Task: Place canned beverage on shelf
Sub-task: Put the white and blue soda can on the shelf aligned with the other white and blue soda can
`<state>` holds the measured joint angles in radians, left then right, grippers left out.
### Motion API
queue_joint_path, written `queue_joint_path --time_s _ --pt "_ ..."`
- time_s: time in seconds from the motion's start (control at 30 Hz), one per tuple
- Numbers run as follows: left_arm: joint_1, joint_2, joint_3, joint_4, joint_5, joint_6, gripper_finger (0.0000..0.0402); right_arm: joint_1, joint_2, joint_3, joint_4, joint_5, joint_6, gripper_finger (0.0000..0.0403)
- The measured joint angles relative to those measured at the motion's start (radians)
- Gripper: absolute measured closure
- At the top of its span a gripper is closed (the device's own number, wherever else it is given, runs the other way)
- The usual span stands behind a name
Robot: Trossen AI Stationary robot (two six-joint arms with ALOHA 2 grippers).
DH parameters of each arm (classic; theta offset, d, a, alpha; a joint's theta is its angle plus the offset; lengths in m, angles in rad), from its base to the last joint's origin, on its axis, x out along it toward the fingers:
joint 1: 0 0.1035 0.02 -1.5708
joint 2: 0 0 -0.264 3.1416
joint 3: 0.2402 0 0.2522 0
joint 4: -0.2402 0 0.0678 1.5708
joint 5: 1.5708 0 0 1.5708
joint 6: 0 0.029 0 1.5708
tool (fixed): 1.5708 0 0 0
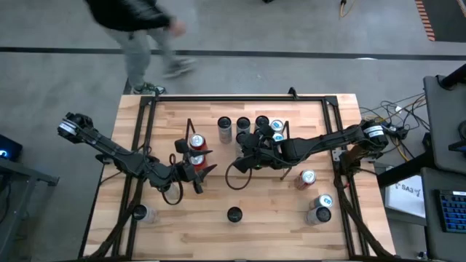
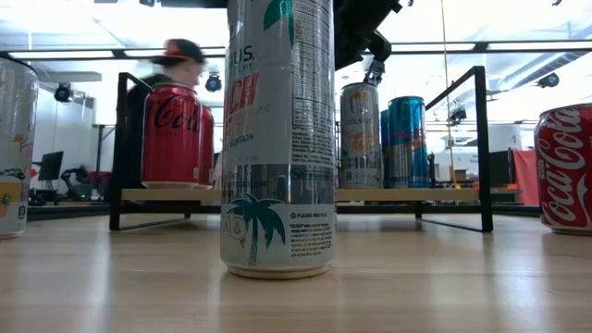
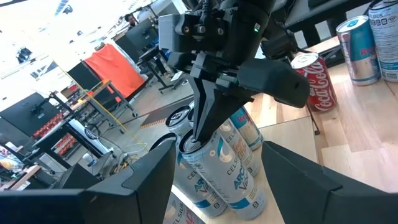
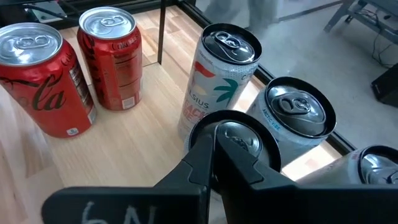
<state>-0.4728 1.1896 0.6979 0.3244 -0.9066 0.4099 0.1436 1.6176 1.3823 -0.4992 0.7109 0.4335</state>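
Right gripper point(image 1: 244, 155) shut against top of tall silver can point(image 4: 239, 140) at low black-wire wooden shelf point(image 1: 191, 125).
Left gripper point(image 1: 200, 175) spread wide nearby (beside two red cans point(image 1: 196, 143)).

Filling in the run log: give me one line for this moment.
right gripper: on a Celsius can at the shelf | left gripper: open, beside red Coca-Cola cans

On my shelf point(image 1: 287, 129), two cans point(image 1: 196, 142) stand at nine o'clock and a cluster point(image 1: 268, 129) at three. A lone can point(image 1: 234, 214) sits toward six, three cans point(image 1: 319, 207) toward four.
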Motion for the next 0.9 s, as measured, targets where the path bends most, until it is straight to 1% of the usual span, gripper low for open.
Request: queue_joint_path --time_s 0.5,0.9 --pt "0.000 0.000 0.000 0.000 0.000 0.000 0.0178 -0.016 0.000 -0.001 -0.009 0.000 -0.027 0.0390" --pt "0.000 0.000 0.000 0.000 0.000 0.000 0.0178 0.000 -0.049 0.021 -0.020 -0.008 -0.036 0.0390"
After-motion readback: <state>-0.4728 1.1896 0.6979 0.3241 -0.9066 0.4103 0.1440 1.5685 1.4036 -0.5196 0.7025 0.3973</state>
